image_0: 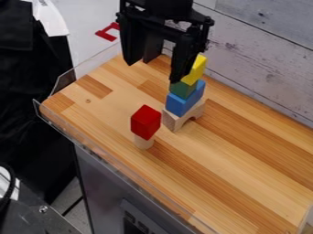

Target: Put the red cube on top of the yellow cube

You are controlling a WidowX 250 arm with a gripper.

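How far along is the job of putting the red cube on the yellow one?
Nothing looks done yet: the red cube rests on a pale cylinder. The open claw holds nothing. Grasping, lifting and placing the cube on the yellow block, atop the green block, are left.

The pincer [153, 71] partly hides the yellow block [197, 68], and the top edge crops the arm [164, 5].

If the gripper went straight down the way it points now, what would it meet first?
Probably the red cube: the gripper seems to be above it, in front of the stack. Depth is unclear, so it might meet the stack instead.
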